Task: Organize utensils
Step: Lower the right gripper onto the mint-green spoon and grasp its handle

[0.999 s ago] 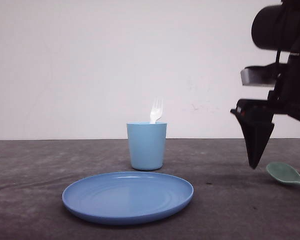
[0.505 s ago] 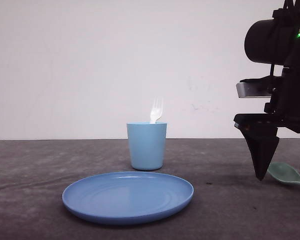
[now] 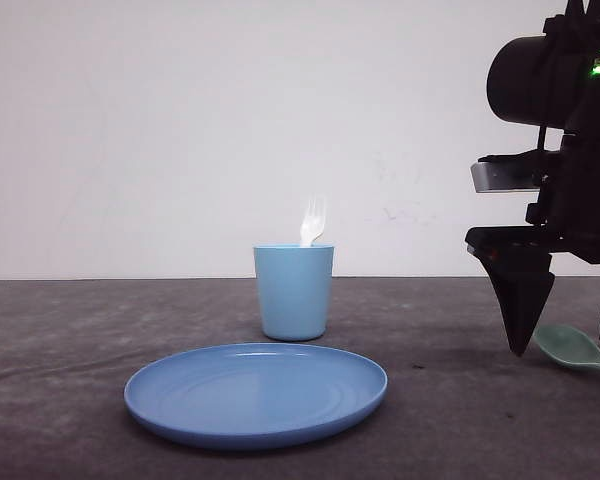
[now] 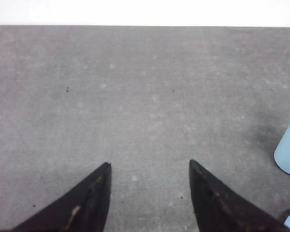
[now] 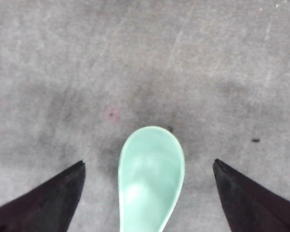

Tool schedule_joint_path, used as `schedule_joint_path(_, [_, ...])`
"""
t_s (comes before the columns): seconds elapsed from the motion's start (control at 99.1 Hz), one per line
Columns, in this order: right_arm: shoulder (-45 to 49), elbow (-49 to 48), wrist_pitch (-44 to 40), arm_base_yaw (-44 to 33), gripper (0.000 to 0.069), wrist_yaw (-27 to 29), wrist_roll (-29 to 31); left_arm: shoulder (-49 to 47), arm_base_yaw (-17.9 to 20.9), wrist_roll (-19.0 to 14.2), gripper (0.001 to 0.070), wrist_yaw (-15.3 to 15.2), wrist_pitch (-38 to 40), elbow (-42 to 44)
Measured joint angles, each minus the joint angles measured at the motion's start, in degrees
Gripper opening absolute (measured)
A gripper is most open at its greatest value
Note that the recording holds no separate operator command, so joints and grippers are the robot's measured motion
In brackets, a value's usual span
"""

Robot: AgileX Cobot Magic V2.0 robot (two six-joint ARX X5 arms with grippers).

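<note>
Right hand (image 5: 149,166) spread wide, straddling mint spoon (image 5: 151,176) flat on desk (image 3: 60,340), seemingly not touching. Left hand (image 4: 150,166) open, empty. White fork (image 3: 312,222) upright in cup (image 3: 293,292) behind plate (image 3: 255,392).

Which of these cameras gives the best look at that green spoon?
The right wrist view: the spoon lies with its bowl facing the camera, between the open right gripper's fingers, apart from both. The front view catches the spoon only at the table's right edge, partly hidden behind a finger.
</note>
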Motion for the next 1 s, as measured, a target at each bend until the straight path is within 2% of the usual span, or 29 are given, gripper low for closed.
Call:
schedule_joint_path(0.343, [1.7,0.0,0.13,0.0,0.0511,-0.11,0.37,0.0,0.0,0.0,0.0304,0.0,0.26,0.0])
schedule_joint_path(0.505, [1.7,0.0,0.13,0.33,0.036,-0.09,0.37,0.0,0.0,0.0,0.0304,0.0,0.28,0.0])
schedule_joint_path(0.707, [1.7,0.0,0.09,0.42,0.0219,-0.11,0.39,0.0,0.0,0.0,0.0304,0.0,0.31,0.0])
schedule_joint_path(0.878, [1.7,0.0,-0.11,0.42,0.0149,-0.09,0.98,0.0,0.0,0.0,0.0304,0.0,0.31,0.0])
schedule_joint_path(0.999, [1.7,0.0,-0.15,0.46,0.0127,-0.09,1.09,0.0,0.0,0.0,0.0304,0.0,0.28,0.0])
